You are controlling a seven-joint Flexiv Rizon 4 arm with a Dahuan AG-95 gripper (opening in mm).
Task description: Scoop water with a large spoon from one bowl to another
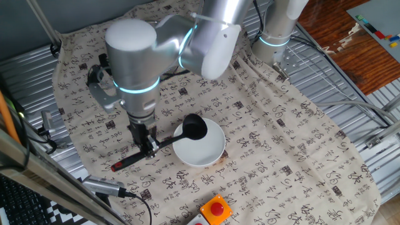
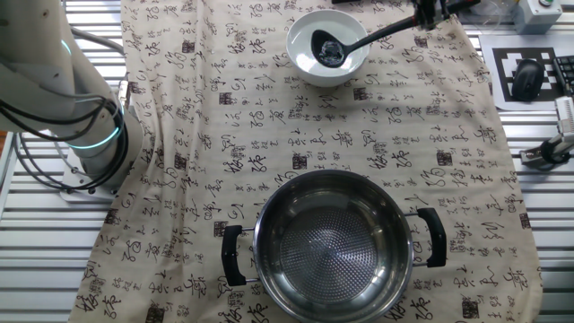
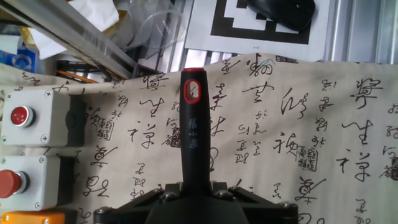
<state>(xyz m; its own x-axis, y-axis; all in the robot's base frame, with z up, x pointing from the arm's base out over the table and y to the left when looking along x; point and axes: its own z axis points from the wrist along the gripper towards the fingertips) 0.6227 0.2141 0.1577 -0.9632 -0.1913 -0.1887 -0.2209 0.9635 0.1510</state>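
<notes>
1. We find the large spoon point(image 2: 359, 40) with its cup held above the white bowl point(image 2: 326, 47), handle rising out over the rim toward the table edge; the red-tipped end point(image 3: 193, 90) shows in the hand view.
2. We find the gripper point(image 1: 147, 144) pinching the ladle handle partway along, fingers pressed against it on both sides.
3. The steel bowl point(image 2: 332, 242) stands well apart, across the printed cloth point(image 2: 206, 135), and looks dry inside.
4. Our judgement: the step in hand is the carry. The cup is already lifted and should stay level, so nothing spills on the carry. We cannot tell how full the cup is.
5. Risk noted: the grip sits far from the cup, so a loaded cup may twist the handle in the fingers; a slow, straight carry is advised.
6. Arm pose: the wrist hangs roughly vertical just beside the white bowl, forearm folded back toward the base point(image 2: 90, 152).
</notes>
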